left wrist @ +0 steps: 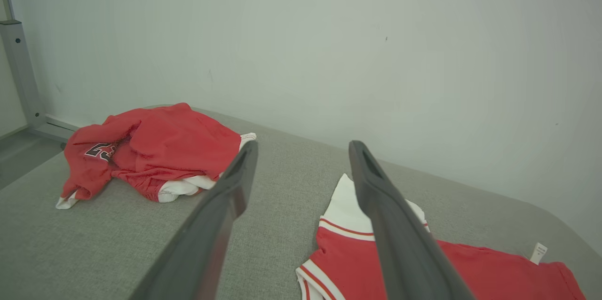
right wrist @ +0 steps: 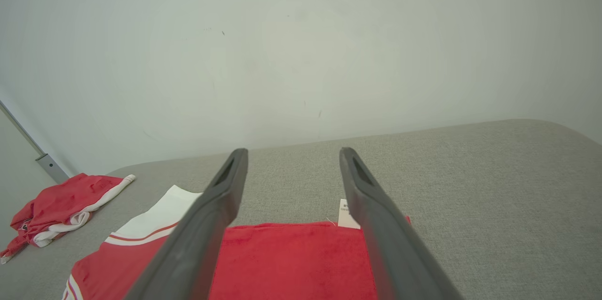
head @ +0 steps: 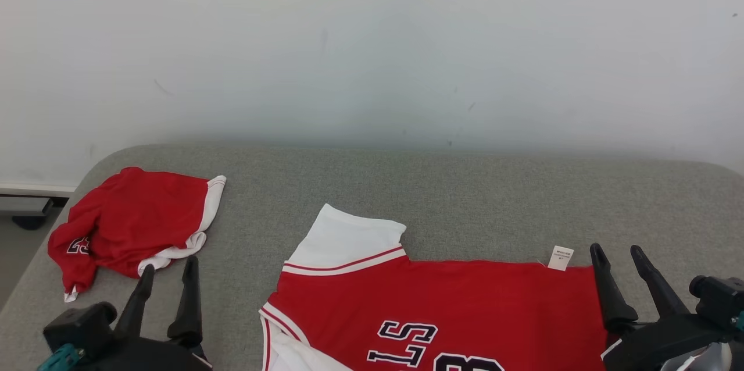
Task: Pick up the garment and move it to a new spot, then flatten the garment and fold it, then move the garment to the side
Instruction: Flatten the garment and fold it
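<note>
A red garment [head: 442, 313] with a white sleeve, black lettering and a small white tag lies flat on the grey table [head: 465, 196] at the front centre; it shows too in the left wrist view [left wrist: 470, 267] and the right wrist view [right wrist: 291, 257]. My left gripper [head: 170, 269] is open at the lower left, between the two red garments, with nothing between its fingers [left wrist: 235, 187]. My right gripper [head: 617, 252] is open at the lower right, over the garment's right edge near the tag, empty between its fingers [right wrist: 225, 187].
A second red and white garment [head: 131, 225] lies crumpled near the table's left corner, seen also from the left wrist [left wrist: 150, 149] and the right wrist [right wrist: 61, 206]. A pale wall [head: 372, 45] runs behind the table. Bare grey surface stretches across the back and right.
</note>
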Available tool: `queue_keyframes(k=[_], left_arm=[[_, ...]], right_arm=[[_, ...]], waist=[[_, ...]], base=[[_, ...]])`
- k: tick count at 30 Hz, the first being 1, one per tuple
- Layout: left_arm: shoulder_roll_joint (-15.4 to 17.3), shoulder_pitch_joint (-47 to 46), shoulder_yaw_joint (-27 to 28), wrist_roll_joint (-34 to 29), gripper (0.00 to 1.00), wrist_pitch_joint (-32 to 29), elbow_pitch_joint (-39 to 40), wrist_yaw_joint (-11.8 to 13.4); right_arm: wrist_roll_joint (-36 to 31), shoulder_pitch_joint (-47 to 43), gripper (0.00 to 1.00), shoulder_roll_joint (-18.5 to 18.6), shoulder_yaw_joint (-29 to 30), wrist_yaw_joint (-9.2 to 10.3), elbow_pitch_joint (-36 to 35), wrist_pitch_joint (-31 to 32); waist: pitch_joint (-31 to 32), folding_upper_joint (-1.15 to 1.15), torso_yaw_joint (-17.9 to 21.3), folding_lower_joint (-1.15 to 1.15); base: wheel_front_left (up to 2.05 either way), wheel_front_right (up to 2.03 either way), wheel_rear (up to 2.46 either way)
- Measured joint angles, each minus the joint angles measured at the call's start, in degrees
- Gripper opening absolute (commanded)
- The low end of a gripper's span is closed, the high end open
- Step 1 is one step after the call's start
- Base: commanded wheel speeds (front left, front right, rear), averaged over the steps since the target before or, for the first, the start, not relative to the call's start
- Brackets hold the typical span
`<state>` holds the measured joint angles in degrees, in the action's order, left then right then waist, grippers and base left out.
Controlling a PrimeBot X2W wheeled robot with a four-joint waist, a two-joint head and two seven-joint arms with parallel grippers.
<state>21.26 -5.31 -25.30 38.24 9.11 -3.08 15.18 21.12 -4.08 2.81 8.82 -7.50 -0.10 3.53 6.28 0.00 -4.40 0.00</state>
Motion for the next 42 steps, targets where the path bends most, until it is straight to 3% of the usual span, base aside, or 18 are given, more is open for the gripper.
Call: queue_keyframes(k=[7, 20, 29, 37, 42], left_arm=[[0.0, 2.8, 2.1, 2.2, 1.00, 1.8, 1.5, 0.1], [2.2, 1.9, -1.5, 0.0, 1.00, 0.3, 2.0, -2.6], [2.7, 0.7, -3.2, -1.0, 1.00, -0.9, 2.1, -3.1], [2.9, -6.0, -5.7, -2.3, 1.00, -6.5, 0.5, -4.2], [2.4, -12.6, -7.4, -3.0, 1.00, -11.9, -1.8, -5.2]], right_arm=[[0.1, 0.0, 1.00, 0.0, 0.3, 0.00, 0.5, 0.1], [-0.1, 0.1, 1.00, 0.0, 0.1, 0.00, 0.4, 0.6], [-0.6, 0.1, 1.00, 0.0, 0.0, 0.00, 0.1, 1.2], [-2.3, 2.6, 1.00, 0.0, 2.0, 0.00, -0.4, 6.2], [-2.9, 5.2, 1.00, 0.0, 2.9, 0.00, -0.4, 13.5]], waist=[[-0.2, 0.00, -0.2, 0.00], [-1.0, 0.00, -0.4, 0.00], [-1.7, 0.00, -0.5, 0.00], [-3.2, 0.00, -0.7, 0.00], [-5.1, 0.00, -0.4, 0.01]], base=[[0.00, 0.00, 0.00], [0.00, 0.00, 0.00], [0.00, 0.00, 0.00], [0.00, 0.00, 0.00], [0.00, 0.00, 0.00]])
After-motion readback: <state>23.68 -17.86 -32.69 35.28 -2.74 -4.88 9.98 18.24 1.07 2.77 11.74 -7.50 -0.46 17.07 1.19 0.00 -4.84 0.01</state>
